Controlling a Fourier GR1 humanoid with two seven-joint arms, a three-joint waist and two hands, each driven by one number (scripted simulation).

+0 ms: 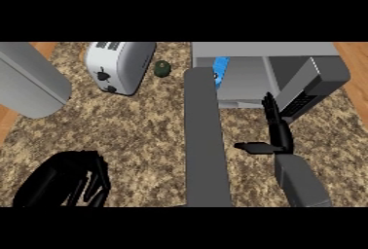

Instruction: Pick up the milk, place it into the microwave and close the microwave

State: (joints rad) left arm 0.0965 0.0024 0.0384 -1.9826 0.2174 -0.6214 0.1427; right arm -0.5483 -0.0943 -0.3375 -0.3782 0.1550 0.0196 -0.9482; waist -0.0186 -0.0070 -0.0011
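Milk sits inside the microwave, at the left of the cavity, up at 12 o'clock from where you're looking. You only get a thin blue-and-white sliver of it. The open door covers the rest. That sliver runs roughly along the 12-to-6 line. Which end is its top, you cannot tell from here.

Look at the door: it stands wide open, a long grey slab running from the microwave's left front corner straight down toward 6 o'clock, right through the middle of the counter.

Your right hand is at 3 o'clock of the door, in front of the microwave's opening and well apart from the milk. Its fingers are straight and pointing to 12, thumb stuck out toward 9, nothing in its grasp. The fingertips lie just beside the dark keypad on the microwave's right side.

Your left hand rests down at 8 o'clock near the lower edge, fingers relaxed, holding nothing.

Off at 11 o'clock you have a white toaster, with a small dark green object between it and the door's far end.
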